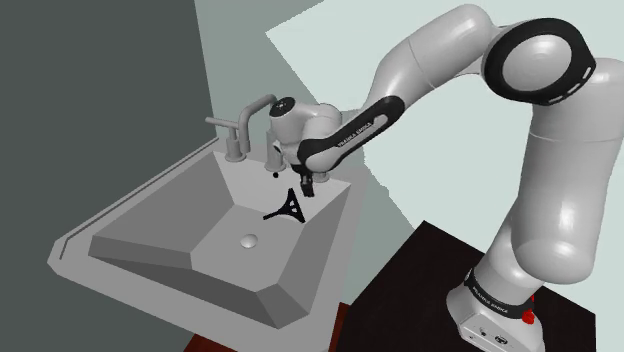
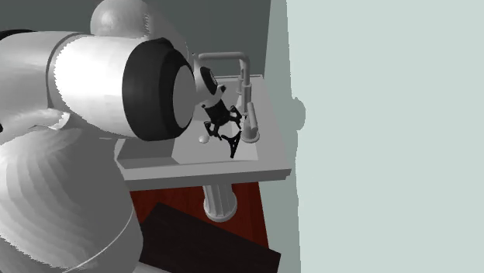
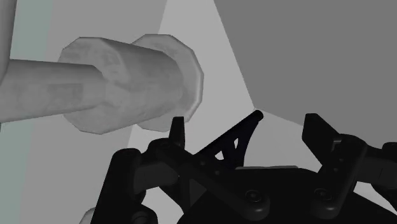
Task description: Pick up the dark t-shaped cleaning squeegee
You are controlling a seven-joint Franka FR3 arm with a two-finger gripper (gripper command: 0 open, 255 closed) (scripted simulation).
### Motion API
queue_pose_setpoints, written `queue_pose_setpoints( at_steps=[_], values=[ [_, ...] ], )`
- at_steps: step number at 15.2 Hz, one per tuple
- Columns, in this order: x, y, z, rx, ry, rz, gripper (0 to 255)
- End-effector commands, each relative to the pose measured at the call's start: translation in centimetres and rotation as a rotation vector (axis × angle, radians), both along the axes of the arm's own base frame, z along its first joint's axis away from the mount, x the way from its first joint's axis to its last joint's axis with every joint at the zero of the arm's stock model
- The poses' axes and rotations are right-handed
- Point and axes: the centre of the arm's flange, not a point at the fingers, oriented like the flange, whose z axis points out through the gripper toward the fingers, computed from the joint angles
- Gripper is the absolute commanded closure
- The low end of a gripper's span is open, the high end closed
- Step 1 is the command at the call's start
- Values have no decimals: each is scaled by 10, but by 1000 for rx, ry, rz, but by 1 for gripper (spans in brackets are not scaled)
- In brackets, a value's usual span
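Fingers [image 3: 177, 130] apart — squeegee [image 3: 238, 137] beneath (sink [image 1: 150, 207] below)

Under my gripper [image 1: 307, 187] a grey sink [image 1: 100, 223] opens, its sloped walls running down to a round drain [image 1: 249, 240] lower than my jaws. A grey faucet [image 1: 238, 140] stands on its back rim just beside them. The black T-shaped squeegee [image 1: 286, 209] shows against the slope directly beneath them; whether it touches, I cannot tell.
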Motion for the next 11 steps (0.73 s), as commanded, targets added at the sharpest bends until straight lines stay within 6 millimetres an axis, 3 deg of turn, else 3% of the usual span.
queue_pose_setpoints(
  at_steps=[1, 11],
  values=[
    [14, 12, -18, -20, 2, 40, 0],
    [80, 73, -117, -112, 9, 233, 0]
  ],
)
